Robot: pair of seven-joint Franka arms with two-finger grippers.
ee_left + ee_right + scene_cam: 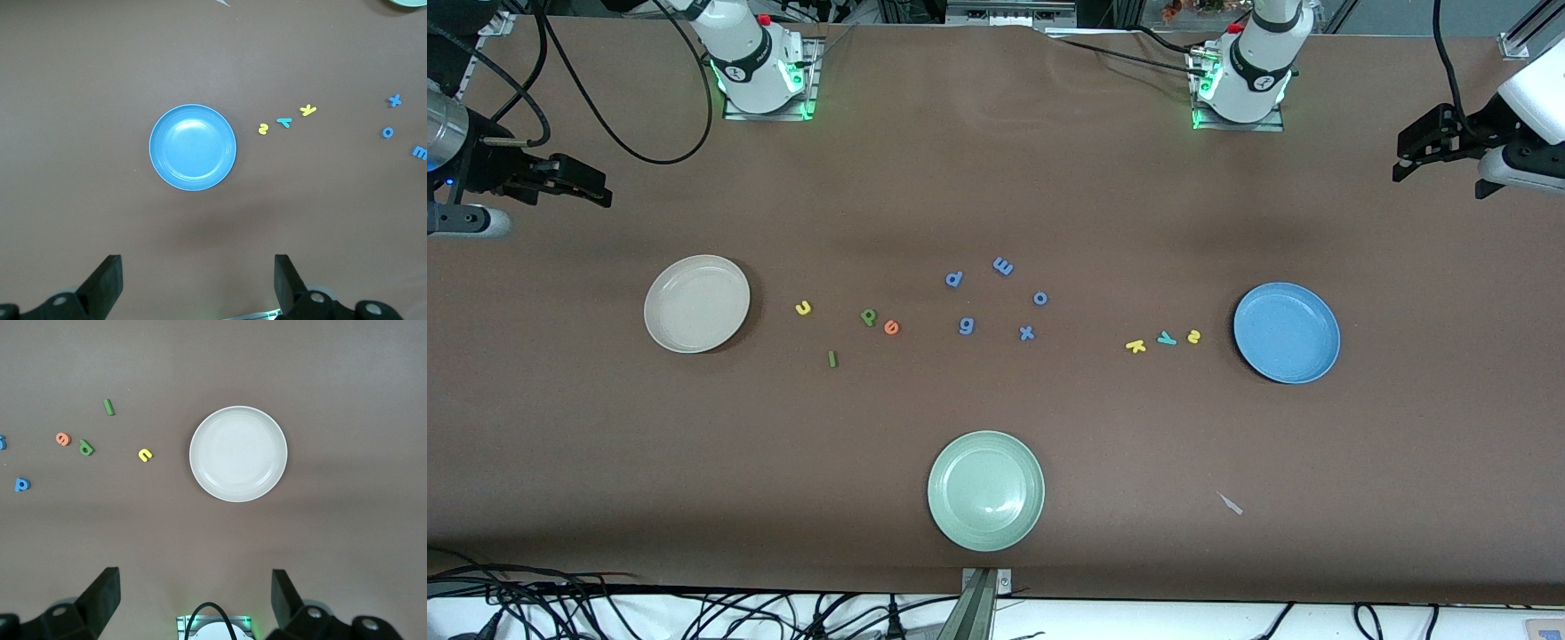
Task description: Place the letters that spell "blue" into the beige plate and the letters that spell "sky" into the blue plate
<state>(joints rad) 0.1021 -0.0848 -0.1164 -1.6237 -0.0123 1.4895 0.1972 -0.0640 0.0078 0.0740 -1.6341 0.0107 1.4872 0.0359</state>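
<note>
The beige plate lies toward the right arm's end of the table. Beside it are the yellow "u", light green "b", orange "e" and dark green "l". Toward the left arm's end lies the blue plate, with the yellow "s", teal "y" and yellow "k" beside it. My right gripper hangs open and empty high over the table's end past the beige plate. My left gripper hangs open and empty past the blue plate.
A pale green plate sits near the front camera's edge at mid-table. Several blue letters lie scattered mid-table between the two letter groups. A small pale scrap lies on the brown cloth, nearer the front camera than the blue plate.
</note>
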